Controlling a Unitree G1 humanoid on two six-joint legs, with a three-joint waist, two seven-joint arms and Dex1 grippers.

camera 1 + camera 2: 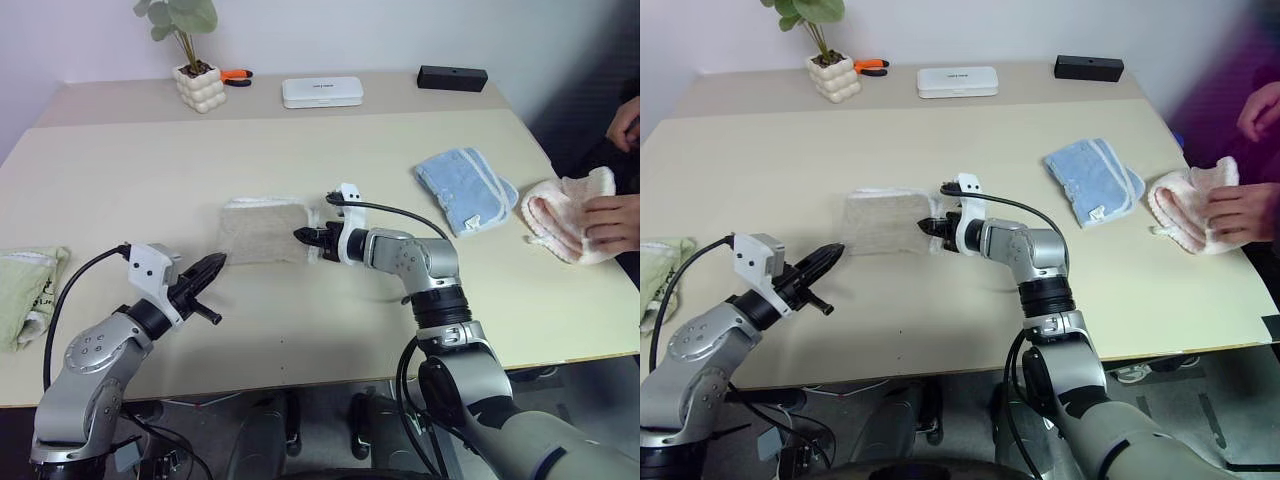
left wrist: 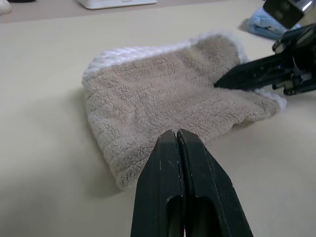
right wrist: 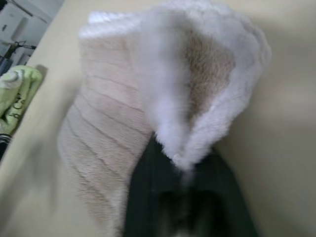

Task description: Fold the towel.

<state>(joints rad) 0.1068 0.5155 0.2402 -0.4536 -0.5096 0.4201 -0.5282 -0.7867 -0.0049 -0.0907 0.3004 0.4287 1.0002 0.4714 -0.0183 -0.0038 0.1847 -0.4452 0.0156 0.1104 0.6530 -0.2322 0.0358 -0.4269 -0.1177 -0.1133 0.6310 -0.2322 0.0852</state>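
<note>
With the right hand (image 1: 303, 236) pinched on the right edge of the beige terry towel (image 1: 262, 232) mid-bench, lift it gently leftward while the closed, empty left hand (image 1: 212, 266) waits nearby.

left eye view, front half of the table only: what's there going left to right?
Green cloth → left claw, shut → tan towel → right claw, shut on the towel's edge → blue towel → pink towel under a person's hand.
</note>
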